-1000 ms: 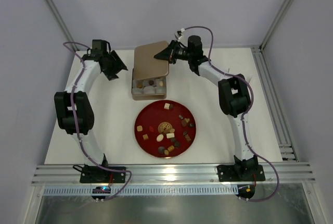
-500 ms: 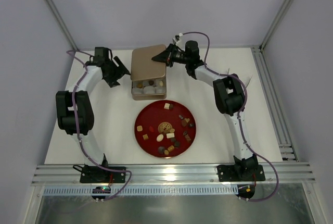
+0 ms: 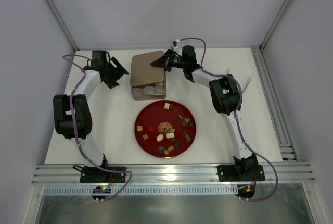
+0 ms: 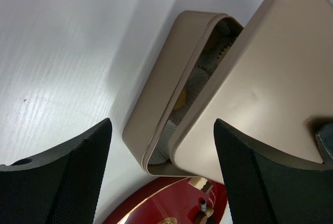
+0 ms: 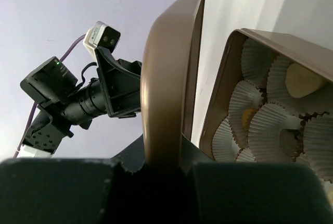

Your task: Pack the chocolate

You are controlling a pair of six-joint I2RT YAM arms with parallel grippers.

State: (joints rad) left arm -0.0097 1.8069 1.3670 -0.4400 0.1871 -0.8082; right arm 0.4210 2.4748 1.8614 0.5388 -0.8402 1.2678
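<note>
Tan lid (image 3: 147, 69): pinched at its right edge by right gripper (image 3: 158, 61), seemingly tilted over box (image 3: 136, 94). Left gripper (image 3: 117, 73): spread wide, empty, left of box. Chocolates (image 3: 170, 135): on red plate (image 3: 139, 138), near side.

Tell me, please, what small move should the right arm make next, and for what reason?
Probably lower the lid onto the box and let it go there. The right gripper is shut on the lid, which hangs tilted over most of the box, though much chocolate lies on the red plate, unpacked.
</note>
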